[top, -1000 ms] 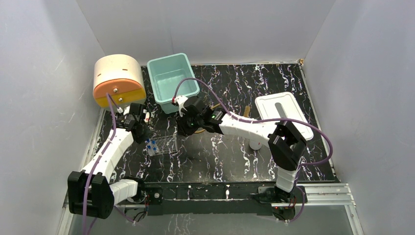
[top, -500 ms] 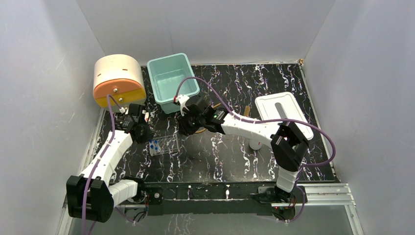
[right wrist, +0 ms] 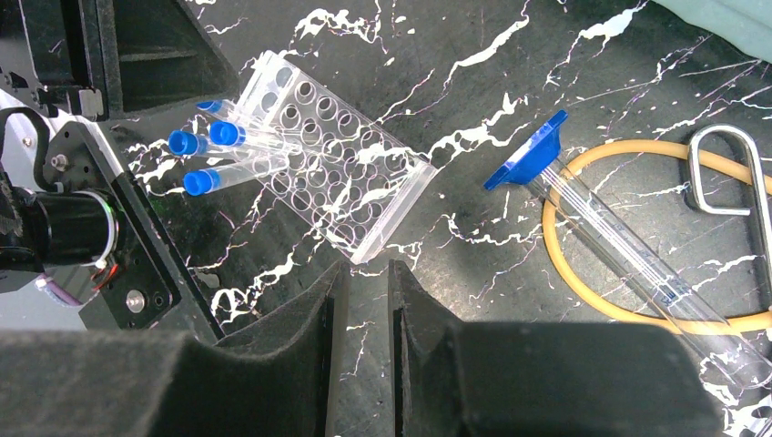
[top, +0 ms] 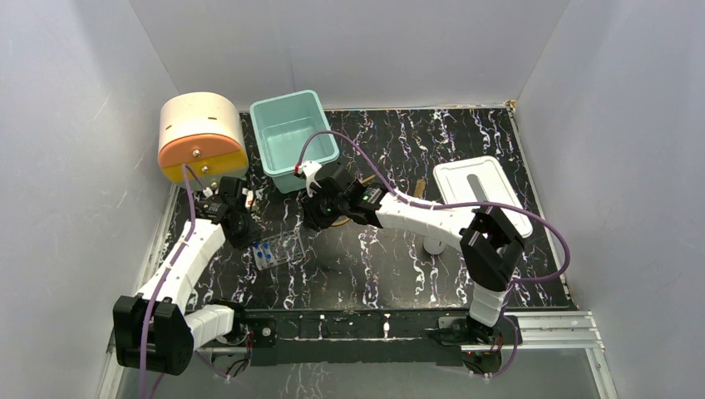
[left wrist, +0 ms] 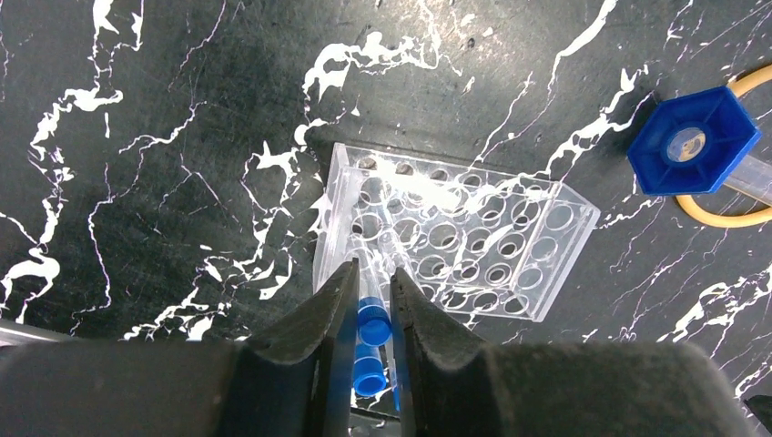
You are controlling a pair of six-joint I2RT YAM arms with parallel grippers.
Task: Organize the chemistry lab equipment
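Your left gripper (left wrist: 371,296) is clenched on one of the blue-capped vials (left wrist: 373,319) leaning in the clear rack (left wrist: 473,246), at 8 o'clock on the table (top: 465,141). At 2 o'clock of the rack, your right gripper (right wrist: 367,291) hovers, fingers slightly apart, grasping nothing.

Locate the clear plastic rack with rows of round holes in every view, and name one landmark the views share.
Top external: the clear rack sits left of centre, a little below mid-height.
Left wrist: the rack fills the centre, slightly to the right.
Right wrist: the rack lies diagonally, up and left of centre.
Shared landmark: the blue-capped vials at one end of the rack, seen in all three.
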